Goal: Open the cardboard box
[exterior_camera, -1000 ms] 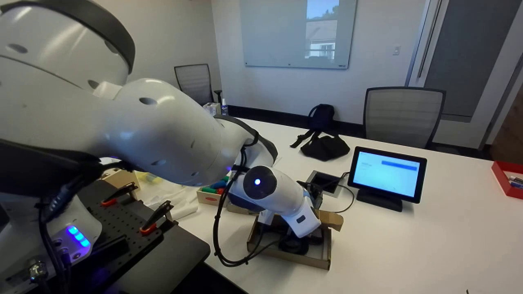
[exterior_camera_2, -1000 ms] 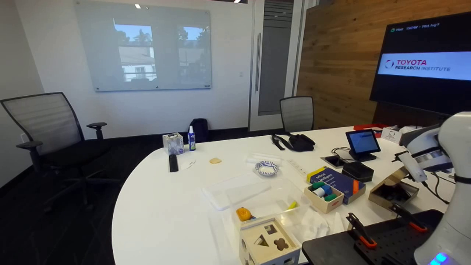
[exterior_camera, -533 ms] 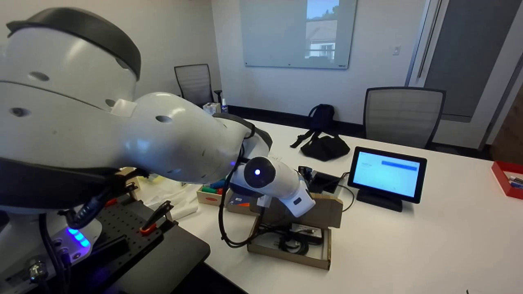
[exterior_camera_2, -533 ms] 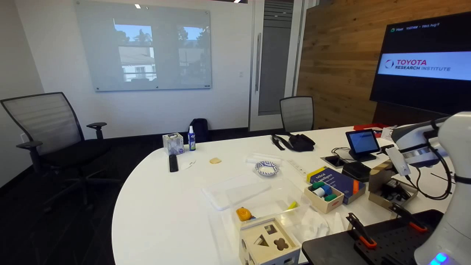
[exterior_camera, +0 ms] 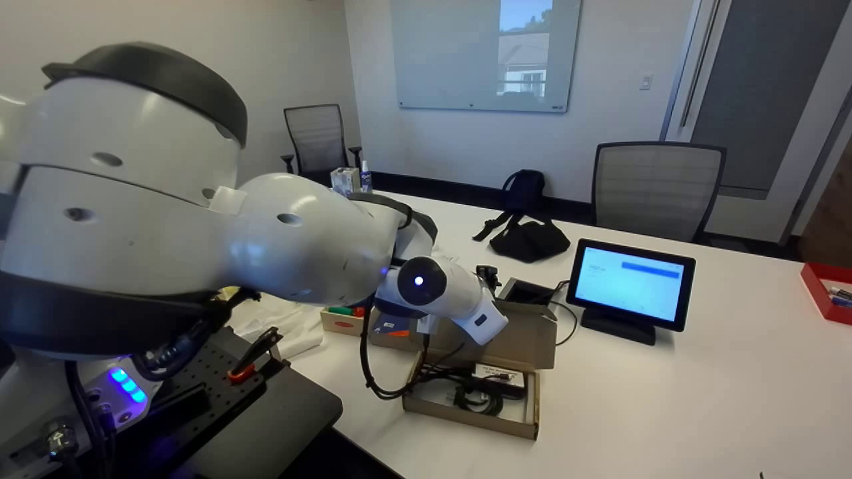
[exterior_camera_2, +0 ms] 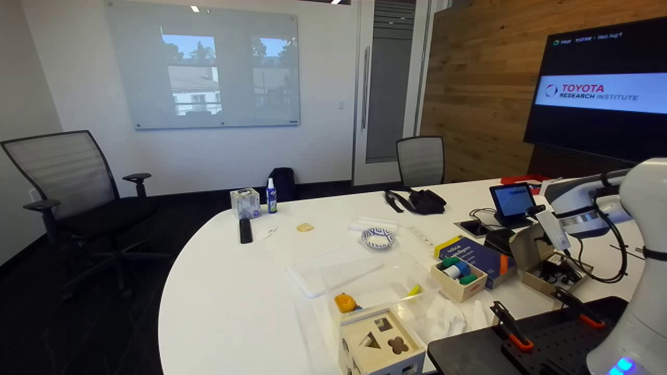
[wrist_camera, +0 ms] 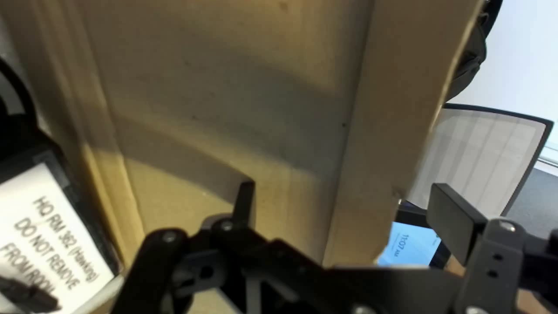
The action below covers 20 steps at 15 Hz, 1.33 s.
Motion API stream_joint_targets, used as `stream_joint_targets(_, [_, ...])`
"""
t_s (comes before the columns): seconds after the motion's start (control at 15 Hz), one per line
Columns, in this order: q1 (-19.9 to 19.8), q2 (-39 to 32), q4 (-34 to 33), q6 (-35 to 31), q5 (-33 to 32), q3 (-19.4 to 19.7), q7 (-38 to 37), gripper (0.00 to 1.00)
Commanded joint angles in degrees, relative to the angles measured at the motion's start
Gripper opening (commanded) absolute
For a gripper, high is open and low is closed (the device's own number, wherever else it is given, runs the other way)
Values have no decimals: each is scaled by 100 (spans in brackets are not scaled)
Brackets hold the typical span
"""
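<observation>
The brown cardboard box (exterior_camera: pixel 469 418) stands open on the table, with its lid (exterior_camera: pixel 529 336) raised. The box (exterior_camera_2: pixel 539 284) and lid (exterior_camera_2: pixel 522 249) also show in an exterior view. Dark cables (exterior_camera: pixel 482 402) and a black device with a white label (exterior_camera: pixel 499 375) lie inside. In the wrist view the lid's inner face (wrist_camera: pixel 244 109) fills the middle. My gripper (wrist_camera: pixel 344 189) is open, its fingers wide apart. One finger stands before the lid's inner face, the other beyond its free edge. I cannot tell whether either touches it. In an exterior view the gripper (exterior_camera_2: pixel 540 225) is at the raised lid.
A blue book (exterior_camera_2: pixel 471 252) and a small black box (exterior_camera_2: pixel 496 240) lie beside the lid. A tablet display (exterior_camera: pixel 632 283) stands behind. A wooden tray of coloured pieces (exterior_camera_2: pixel 456 286) and a black board with orange clamps (exterior_camera_2: pixel 469 349) are near the box.
The lid has swung up from leaning over the box to standing raised, uncovering the cables. My gripper has moved back with the lid, over toward the book side.
</observation>
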State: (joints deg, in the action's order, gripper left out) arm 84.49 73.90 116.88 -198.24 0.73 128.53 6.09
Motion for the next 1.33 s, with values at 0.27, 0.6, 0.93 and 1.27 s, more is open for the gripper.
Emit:
stream_joint_targets(0.27, [759, 613, -848, 16, -92, 385, 345, 100])
stream_joint_targets(0.6, [1280, 848, -1409, 6, -42, 789, 375, 100])
stream_joint_targets(0.93, [1450, 831, -1482, 5, -35, 1025, 404, 100])
stream_joint_targets(1.27, [1294, 556, -1060, 12, 27, 1111, 362, 100])
